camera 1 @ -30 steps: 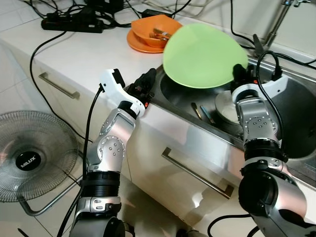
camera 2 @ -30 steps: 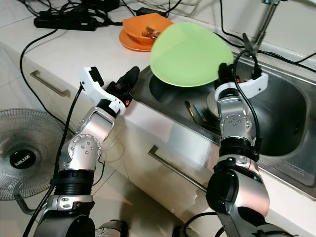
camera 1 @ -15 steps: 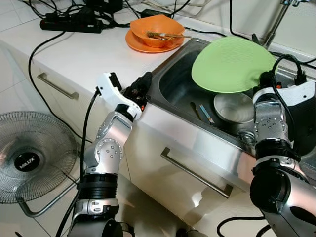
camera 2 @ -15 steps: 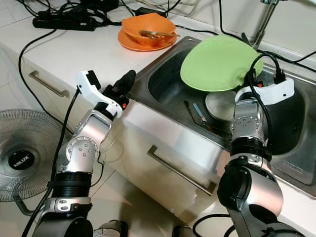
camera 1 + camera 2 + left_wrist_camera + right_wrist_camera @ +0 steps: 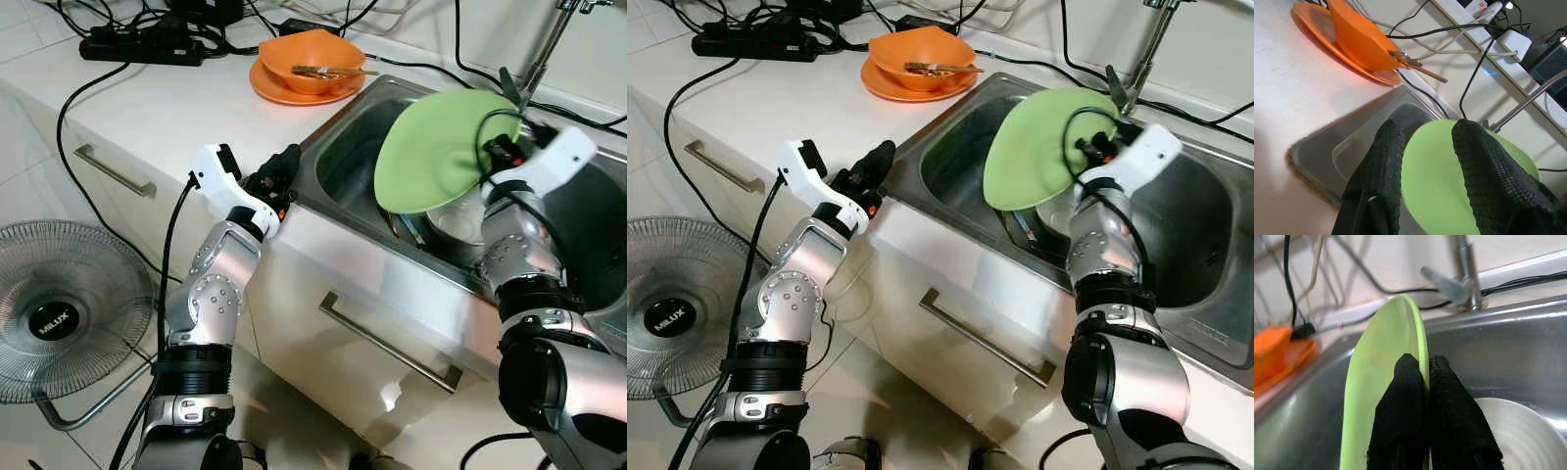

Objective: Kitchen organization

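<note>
At the lower left of the head views stands a round fan (image 5: 64, 308) on the floor, in front of white cabinets with a long drawer handle (image 5: 392, 343) near the bottom middle.

A little higher, left of the middle, the left gripper (image 5: 284, 166) rests at the front edge of the white counter (image 5: 157, 108), just beside the near left corner of the steel sink (image 5: 1195, 235). Its two black fingers (image 5: 1381, 166) are apart with nothing between them.

To the right of the middle, the right gripper (image 5: 1426, 377) is over the sink. Its fingers are pressed together on the rim of a green plate (image 5: 441, 152), one finger on each face. The plate stands almost on its edge, tilted, above the sink bowl.

Under the plate, the head views show some thin utensils (image 5: 1024, 227) lying on the sink floor; they may be chopsticks or cutlery, it is hard to tell. The right wrist view shows a white bowl (image 5: 1518, 431) low in the sink, just beside the gripper, and the tap (image 5: 1459, 279) behind the plate.

Farther back, at the upper middle, an orange bowl (image 5: 312, 59) sits on an orange plate (image 5: 1327, 34) on the counter, with utensils resting across the bowl. At the upper left lies a black power strip (image 5: 147, 47) with many cables.
</note>
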Available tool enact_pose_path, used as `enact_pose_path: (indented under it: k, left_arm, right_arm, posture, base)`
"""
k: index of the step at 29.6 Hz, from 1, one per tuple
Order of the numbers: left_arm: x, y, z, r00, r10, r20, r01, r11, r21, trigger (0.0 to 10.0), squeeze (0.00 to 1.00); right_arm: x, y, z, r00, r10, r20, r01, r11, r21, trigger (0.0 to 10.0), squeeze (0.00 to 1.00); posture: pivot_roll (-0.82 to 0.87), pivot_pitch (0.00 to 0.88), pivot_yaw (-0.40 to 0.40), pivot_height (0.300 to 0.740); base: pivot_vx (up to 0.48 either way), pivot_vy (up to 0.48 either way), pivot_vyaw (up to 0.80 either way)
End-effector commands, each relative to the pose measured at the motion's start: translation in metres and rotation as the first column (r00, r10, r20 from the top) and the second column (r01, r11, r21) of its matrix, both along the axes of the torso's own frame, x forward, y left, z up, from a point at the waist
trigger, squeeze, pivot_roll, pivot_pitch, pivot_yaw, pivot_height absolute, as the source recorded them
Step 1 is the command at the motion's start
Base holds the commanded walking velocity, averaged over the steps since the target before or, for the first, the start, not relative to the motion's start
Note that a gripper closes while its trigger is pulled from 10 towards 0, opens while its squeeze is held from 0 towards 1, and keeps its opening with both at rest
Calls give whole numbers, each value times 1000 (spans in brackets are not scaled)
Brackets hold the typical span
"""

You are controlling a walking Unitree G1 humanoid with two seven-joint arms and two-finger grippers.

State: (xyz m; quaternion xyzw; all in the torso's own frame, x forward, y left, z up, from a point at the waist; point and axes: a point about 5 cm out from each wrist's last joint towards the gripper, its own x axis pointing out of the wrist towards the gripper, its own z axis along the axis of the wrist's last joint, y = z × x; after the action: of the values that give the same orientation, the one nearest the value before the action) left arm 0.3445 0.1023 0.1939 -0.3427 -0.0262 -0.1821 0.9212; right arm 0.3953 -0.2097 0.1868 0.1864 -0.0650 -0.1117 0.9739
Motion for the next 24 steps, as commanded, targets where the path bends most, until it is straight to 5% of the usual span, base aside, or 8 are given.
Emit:
enact_pose_path:
  k: [1,4,17,18,19,22,24]
  left_arm:
    - [-2,-1,1,1000,-8,16,8,999,33,10000,0]
    - [-2,-1,0,1000,-8,14,7,999,32,10000,0]
    - [-4,-2,-3,1000,-13,9,13,999,29,10000,0]
    - [-4,-2,-3,1000,-13,8,13,999,29,10000,0]
    - [-4,-3,-3,1000,-14,8,13,999,29,10000,0]
    - [-4,-3,-3,1000,-13,7,13,1000,28,10000,0]
    - [-4,-2,-3,1000,-10,7,10,1000,27,10000,0]
  right_arm:
    - [-1,-2,-1,1000,-12,-3,12,996,-84,10000,0]
    - [0,7,-6,999,21,-42,-27,988,-154,10000,0]
    - [-1,19,-23,991,69,-118,-90,980,-179,10000,31]
    - [-1,20,-23,990,72,-123,-94,979,-181,10000,561]
    - [-1,21,-25,988,77,-132,-101,978,-184,10000,788]
    - [-1,22,-27,986,78,-147,-105,977,-186,10000,871]
    - [-1,23,-26,986,83,-146,-111,975,-193,10000,757]
  posture:
    - [106,49,-9,740]
    - [108,46,-12,740]
    - [108,41,-14,740]
    - [108,42,-14,740]
    - [108,42,-16,740]
    - [109,44,-16,740]
    - [109,44,-16,740]
  base:
    - [0,0,0]
    - [0,0,0]
    - [0,0,0]
    - [0,0,0]
    - [0,0,0]
    - [0,0,0]
    - [0,0,0]
